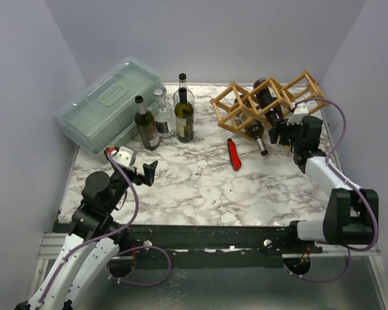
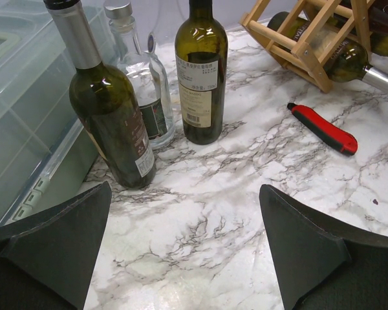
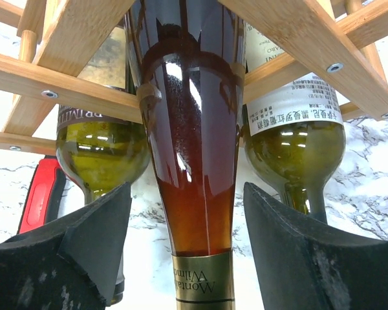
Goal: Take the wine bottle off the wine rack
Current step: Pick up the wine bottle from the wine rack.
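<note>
A white marble-patterned table [image 1: 194, 187] with grey veins sits inside pale walls, with two robot arms bolted at its near edge. At the far right stands the wine rack [image 3: 84, 26], a lattice of light-brown, square-edged wooden slats screwed into diamond-shaped cells, with bottles lying in it, necks towards the arms. The right gripper [image 3: 186, 213] is up against the rack's front. Its two matte black wedge-shaped fingers [image 3: 84, 245] stand partly open on either side of the wine bottle [image 3: 191, 161], and a sliver of table shows between the left finger and the glass, so it has no grip on it. This bottle is smooth, glossy amber-brown glass tapering to a neck wrapped in gold foil with printed lettering. It lies in a cell between two rounder green bottles, one on the left [image 3: 103, 161] and one on the right [image 3: 294, 155] bearing a white paper label. A red-handled utility knife [image 1: 234, 155] lies flat on the table just in front of the rack. The left gripper [image 2: 184, 194] hangs above the table's near left part with its fingers spread wide, holding nothing. Beyond it four bottles stand upright close together: a dark green one with a grey foil neck [image 2: 113, 123], a clear glass one with a metal cap [image 2: 145, 84], a green one with a cream label [image 2: 202, 77], and another clear one with a dark cap behind it. To the left of them sits a translucent grey-green plastic box with a lid [image 1: 103, 103].
</note>
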`<state>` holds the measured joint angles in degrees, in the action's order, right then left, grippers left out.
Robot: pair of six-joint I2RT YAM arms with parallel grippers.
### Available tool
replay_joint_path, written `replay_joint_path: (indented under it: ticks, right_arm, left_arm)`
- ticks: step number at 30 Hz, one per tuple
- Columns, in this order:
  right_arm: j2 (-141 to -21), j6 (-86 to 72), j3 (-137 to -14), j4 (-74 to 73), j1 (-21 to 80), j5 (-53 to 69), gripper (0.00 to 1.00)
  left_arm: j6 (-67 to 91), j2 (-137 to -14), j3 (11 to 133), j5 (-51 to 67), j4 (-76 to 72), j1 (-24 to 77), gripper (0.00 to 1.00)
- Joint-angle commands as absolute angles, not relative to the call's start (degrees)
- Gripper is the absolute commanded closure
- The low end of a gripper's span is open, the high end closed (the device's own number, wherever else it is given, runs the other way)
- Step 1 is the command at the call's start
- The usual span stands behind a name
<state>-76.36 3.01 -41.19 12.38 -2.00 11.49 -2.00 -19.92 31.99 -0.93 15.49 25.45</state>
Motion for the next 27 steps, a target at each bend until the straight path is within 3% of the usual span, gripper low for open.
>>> replay_joint_path:
  ticks: [1, 10, 27]
  right_arm:
    - [-77.75, 3.67, -43.9, 13.95, -2.58, 12.74, 0.28]
    - [-79.95, 3.99, -45.24, 13.74, -2.76, 13.1, 0.33]
    - [-79.63, 4.13, -45.53, 9.46, -3.06, 14.25, 0.32]
  left_arm:
    - [-2.09, -19.72, 31.27, -0.03, 14.51, 25.06, 0.01]
    - [-2.11, -19.83, 31.2, -0.04, 14.52, 25.05, 0.01]
    - [-2.2, -19.74, 31.19, 0.0, 14.53, 25.05, 0.01]
